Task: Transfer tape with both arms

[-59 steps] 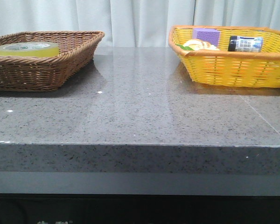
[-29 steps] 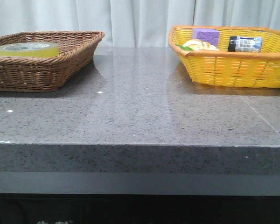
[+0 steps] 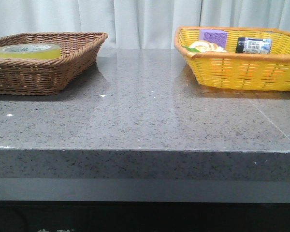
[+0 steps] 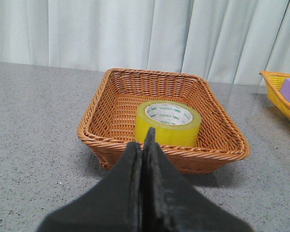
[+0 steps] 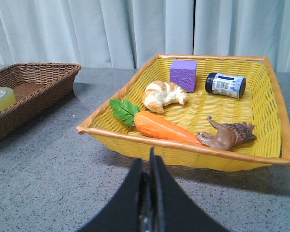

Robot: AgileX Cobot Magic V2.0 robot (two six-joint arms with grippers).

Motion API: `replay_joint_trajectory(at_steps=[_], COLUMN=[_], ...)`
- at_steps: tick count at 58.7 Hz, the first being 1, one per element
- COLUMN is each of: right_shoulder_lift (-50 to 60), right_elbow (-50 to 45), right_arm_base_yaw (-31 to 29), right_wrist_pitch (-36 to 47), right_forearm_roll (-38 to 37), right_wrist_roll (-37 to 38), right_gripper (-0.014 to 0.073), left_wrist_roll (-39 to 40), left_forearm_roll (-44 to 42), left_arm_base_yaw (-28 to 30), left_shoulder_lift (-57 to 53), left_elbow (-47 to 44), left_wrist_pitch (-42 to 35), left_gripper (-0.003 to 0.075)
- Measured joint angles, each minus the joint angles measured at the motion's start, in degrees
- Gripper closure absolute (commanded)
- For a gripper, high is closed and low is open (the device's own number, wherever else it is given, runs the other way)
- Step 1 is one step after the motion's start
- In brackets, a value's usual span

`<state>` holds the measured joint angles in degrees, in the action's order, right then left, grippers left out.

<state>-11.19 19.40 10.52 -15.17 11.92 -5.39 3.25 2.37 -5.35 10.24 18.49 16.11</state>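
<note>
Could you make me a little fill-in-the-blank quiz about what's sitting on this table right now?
1. The tape lies in the ____ basket.
2. The purple block sits in the ____ basket.
3. The left gripper has its jaws ____.
4. Between the croissant and the toy octopus lies an orange ____.

Answers: brown; yellow; shut; carrot

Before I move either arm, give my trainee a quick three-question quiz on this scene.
1. True or false: the tape lies flat in the brown wicker basket.
2. Which item in the yellow basket lies nearest the purple block: A) carrot, B) croissant, C) toy octopus?
3. How do the left pincer and right pincer stand?

Key: 1. True. 2. B. 3. Both shut and empty, short of their baskets.
</note>
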Motion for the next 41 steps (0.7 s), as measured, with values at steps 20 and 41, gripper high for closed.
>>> replay_joint_trajectory(at_steps=[20, 41], right_shoulder_lift=[0.0, 0.1], right_elbow=[0.0, 0.0], right_arm_base_yaw=[0.0, 0.0], right_wrist_pitch=[0.0, 0.0], right_forearm_roll=[0.0, 0.0], right_wrist_roll=[0.0, 0.0], right_gripper=[0.0662, 0.0662], left_wrist_roll=[0.0, 0.0], left_forearm_roll=[-0.8, -1.0], left_arm_base_yaw=[2.6, 4.0], left_shoulder_lift=[-9.6, -10.6], left_elbow=[-8.7, -18.9], left_wrist_pitch=[0.5, -1.3], left_gripper=[0.074, 0.074])
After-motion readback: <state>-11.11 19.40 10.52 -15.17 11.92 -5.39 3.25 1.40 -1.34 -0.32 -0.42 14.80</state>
